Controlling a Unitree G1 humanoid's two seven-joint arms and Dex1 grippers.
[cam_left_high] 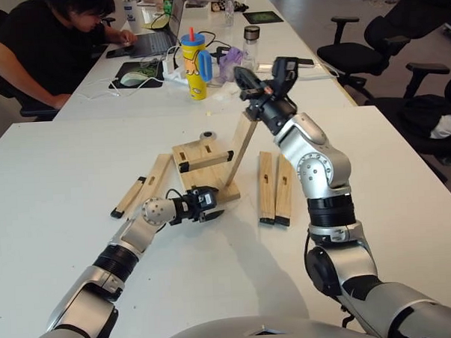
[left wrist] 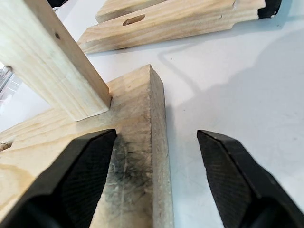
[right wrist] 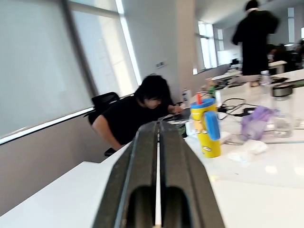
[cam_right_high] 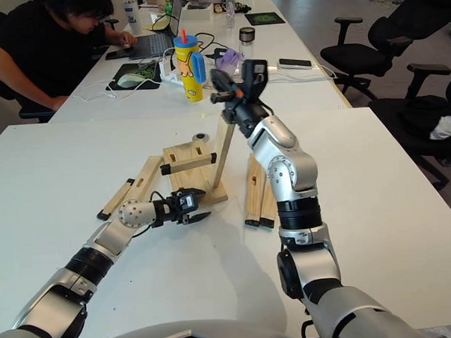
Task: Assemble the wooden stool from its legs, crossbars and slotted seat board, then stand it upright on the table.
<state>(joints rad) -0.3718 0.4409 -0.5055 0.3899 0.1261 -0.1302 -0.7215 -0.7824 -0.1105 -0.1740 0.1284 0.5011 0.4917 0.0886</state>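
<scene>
My left end effector spread astride the edge of the seat board.
Right end effector pressed together, near the top of the leaning leg.

Seat board with leg tilted on it, pair of legs right, two more pieces left.

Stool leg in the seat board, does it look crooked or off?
Yes. The leg leans sideways from the seat board rather than standing square, but its end looks flush on the board. The open left end effector straddles the board's near edge.
</scene>
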